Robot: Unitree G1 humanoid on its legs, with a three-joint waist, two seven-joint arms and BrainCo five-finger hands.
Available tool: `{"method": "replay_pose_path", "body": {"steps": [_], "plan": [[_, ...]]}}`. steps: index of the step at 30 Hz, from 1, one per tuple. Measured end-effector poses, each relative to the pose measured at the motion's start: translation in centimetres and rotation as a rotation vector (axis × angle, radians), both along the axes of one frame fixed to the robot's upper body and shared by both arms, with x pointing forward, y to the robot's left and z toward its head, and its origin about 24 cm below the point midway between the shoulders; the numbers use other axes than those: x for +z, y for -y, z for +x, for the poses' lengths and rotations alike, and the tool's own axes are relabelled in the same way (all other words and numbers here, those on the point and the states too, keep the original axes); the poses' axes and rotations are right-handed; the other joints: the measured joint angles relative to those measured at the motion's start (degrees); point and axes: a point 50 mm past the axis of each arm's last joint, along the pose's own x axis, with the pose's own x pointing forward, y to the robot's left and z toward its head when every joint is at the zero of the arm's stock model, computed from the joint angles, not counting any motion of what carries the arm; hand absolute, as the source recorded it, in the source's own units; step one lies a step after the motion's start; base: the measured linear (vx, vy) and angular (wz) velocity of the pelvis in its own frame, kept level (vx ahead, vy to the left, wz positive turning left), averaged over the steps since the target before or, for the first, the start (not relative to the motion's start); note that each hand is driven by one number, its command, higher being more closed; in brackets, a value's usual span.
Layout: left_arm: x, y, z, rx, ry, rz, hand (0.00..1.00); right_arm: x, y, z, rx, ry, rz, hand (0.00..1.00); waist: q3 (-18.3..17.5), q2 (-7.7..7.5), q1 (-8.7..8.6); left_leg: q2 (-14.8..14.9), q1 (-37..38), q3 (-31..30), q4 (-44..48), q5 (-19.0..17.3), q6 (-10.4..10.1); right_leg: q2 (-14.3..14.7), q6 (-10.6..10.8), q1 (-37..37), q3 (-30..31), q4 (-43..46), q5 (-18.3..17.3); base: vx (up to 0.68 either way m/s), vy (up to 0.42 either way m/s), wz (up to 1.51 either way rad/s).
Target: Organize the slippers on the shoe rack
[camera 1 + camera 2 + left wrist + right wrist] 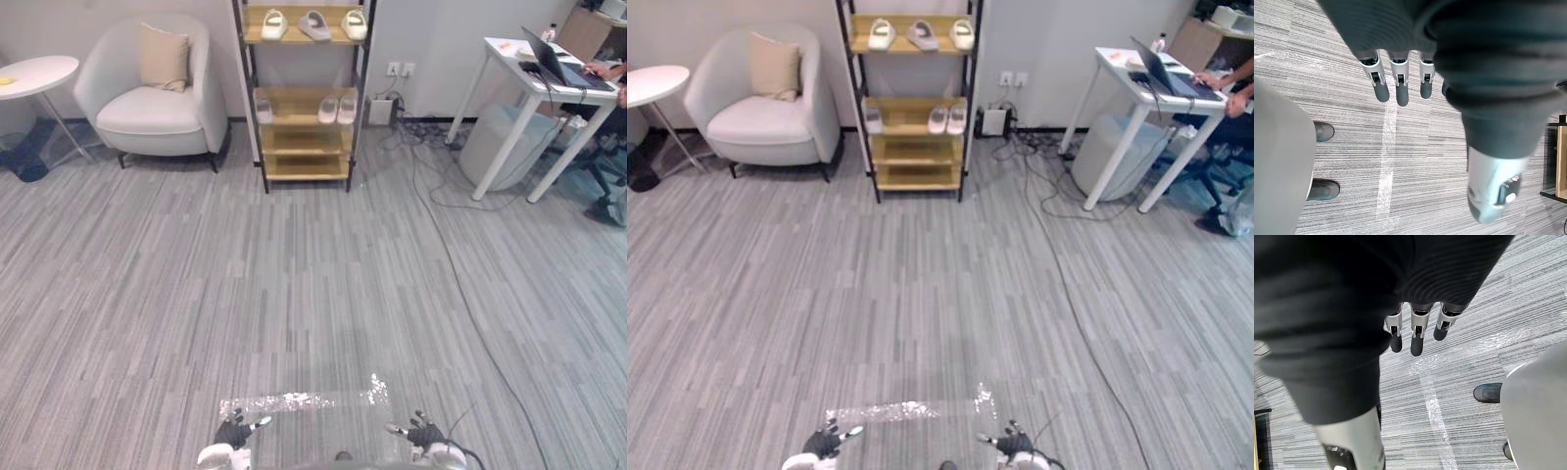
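Fingers of the left hand and right hand hang straight, released, empty; slippers sit on the shoe rack well ahead of them.

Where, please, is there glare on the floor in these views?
Left eye view: the clear tape strip glints white on the grey floor. Left wrist view: it is a pale sheen beyond the left hand. Right wrist view: it shines beyond the right hand.
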Motion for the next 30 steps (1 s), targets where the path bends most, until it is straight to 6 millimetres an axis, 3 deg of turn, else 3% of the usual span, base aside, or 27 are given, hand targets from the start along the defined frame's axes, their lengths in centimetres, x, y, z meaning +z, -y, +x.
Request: {"method": "replay_pose_path", "body": {"steps": [3,6,8,11,13,15,17,19,20,21,22,23,25,27,28,30], "plan": [[0.2,0.0,0.6,-0.012,0.014,0.004,0.00,0.0,-0.1,0.0,-0.003,0.002,0.005,0.00,0.9,-0.48,-0.01,0.0,-0.8,-0.5,0.8,-0.2,0.0,-0.1,-0.1,-0.2,-0.8,0.1,-0.3,-0.02,-0.009,0.10],[0.4,-0.1,1.3,-0.020,0.031,0.011,0.00,0.1,0.0,0.2,-0.004,0.005,0.001,0.00,1.8,-0.43,0.15,0.7,-5.9,-0.6,9.1,-4.3,-0.6,0.0,-0.9,-1.9,-1.8,1.7,-2.0,-0.01,-0.018,0.05],[0.5,0.0,1.7,-0.024,0.044,0.010,0.00,0.2,0.6,0.3,-0.014,0.013,-0.008,0.00,3.2,0.79,-0.16,1.9,-8.9,-0.2,17.3,-7.6,-2.3,0.2,-2.0,-2.8,-2.4,5.3,-5.1,0.01,0.001,0.15],[1.2,-0.1,2.9,-0.026,0.098,0.015,0.00,0.2,0.8,0.2,-0.031,0.015,-0.005,0.00,4.3,0.31,0.38,3.7,-18.5,4.3,38.7,-5.7,-3.9,-1.1,-2.7,-3.7,-2.2,10.2,-8.8,0.05,-0.010,0.07],[1.3,-0.2,3.1,-0.001,0.111,0.008,0.00,0.3,0.8,0.7,-0.030,0.025,-0.008,0.00,5.1,0.59,0.83,5.8,-22.1,7.0,46.4,-7.6,-0.8,-1.7,-3.3,-2.4,-1.6,11.9,-10.5,0.19,0.043,-0.09],[1.4,0.0,3.4,0.004,0.122,0.003,0.00,0.5,1.3,1.0,-0.022,0.029,-0.025,0.00,5.3,0.89,0.97,6.3,-24.5,8.3,44.6,-9.2,-0.5,-3.2,-2.8,-1.0,0.0,12.1,-11.9,0.20,0.077,-0.25],[1.6,0.0,3.7,0.002,0.134,0.003,0.00,0.6,1.4,1.4,-0.018,0.040,-0.027,0.00,5.3,0.70,1.61,5.1,-26.4,9.9,36.5,-8.6,-0.6,-5.6,-1.6,-0.6,1.0,11.9,-12.7,0.28,0.136,-0.40],[1.6,0.1,3.8,-0.001,0.138,0.002,0.00,0.8,1.5,1.8,-0.016,0.048,-0.031,0.00,5.4,0.67,1.75,3.6,-27.4,10.3,25.6,-4.6,-0.9,-7.3,0.0,0.7,1.9,10.8,-13.7,0.47,0.244,-0.28],[1.6,0.2,3.9,-0.001,0.140,0.000,0.00,0.8,1.4,1.9,-0.010,0.051,-0.031,0.00,5.4,0.78,1.93,2.9,-27.6,10.2,19.2,-0.9,-0.9,-7.9,1.4,1.9,2.2,9.9,-14.2,0.47,0.263,-0.27],[1.5,0.3,3.7,0.004,0.137,-0.006,0.00,0.8,1.3,1.9,0.003,0.049,-0.034,0.00,5.2,1.23,2.60,3.3,-27.3,9.9,16.2,3.0,-0.3,-7.6,2.7,2.4,2.9,9.7,-15.4,0.49,0.312,-0.35],[1.7,0.3,4.0,0.002,0.147,-0.005,0.00,0.7,1.0,1.9,0.013,0.047,-0.031,0.00,5.1,0.80,3.04,2.8,-27.2,10.1,18.0,4.9,2.0,-8.3,3.3,3.2,3.8,10.2,-16.5,0.51,0.283,-0.27],[1.8,-0.1,4.4,-0.002,0.155,0.007,0.00,0.7,0.2,2.1,0.025,0.052,-0.009,0.00,4.7,-0.83,3.02,1.7,-27.9,10.6,20.0,1.8,2.7,-9.7,3.3,2.5,3.9,12.5,-16.6,0.50,0.269,-0.11],[1.9,-0.4,4.7,-0.008,0.158,0.016,0.00,0.8,-0.4,2.6,0.029,0.065,0.007,0.00,4.8,-1.67,3.00,1.1,-26.9,11.8,22.1,-0.9,4.2,-10.9,3.6,-1.4,5.0,23.0,-16.6,0.54,0.248,-0.03],[1.7,-0.2,4.4,-0.014,0.138,0.013,0.00,0.8,-0.5,2.7,0.036,0.068,0.011,0.00,4.9,-1.94,2.82,-0.4,-22.4,12.3,21.3,-3.4,5.3,-12.5,8.8,-6.1,6.7,37.8,-13.6,0.52,0.246,-0.09],[1.5,-0.2,4.2,-0.017,0.123,0.014,0.00,0.8,-0.6,2.7,0.039,0.068,0.014,0.00,4.9,-1.88,2.63,-1.3,-18.1,12.4,19.4,-4.4,5.6,-12.8,11.3,-9.2,7.2,49.3,-11.5,0.47,0.199,-0.06],[1.4,-0.1,4.0,-0.026,0.113,0.014,0.00,0.8,-0.7,2.7,0.044,0.070,0.019,0.00,5.2,-1.45,2.21,-2.2,-10.9,12.1,14.8,-4.7,5.6,-14.4,8.6,-13.8,2.3,62.0,-12.4,0.46,0.164,-0.06]]}}
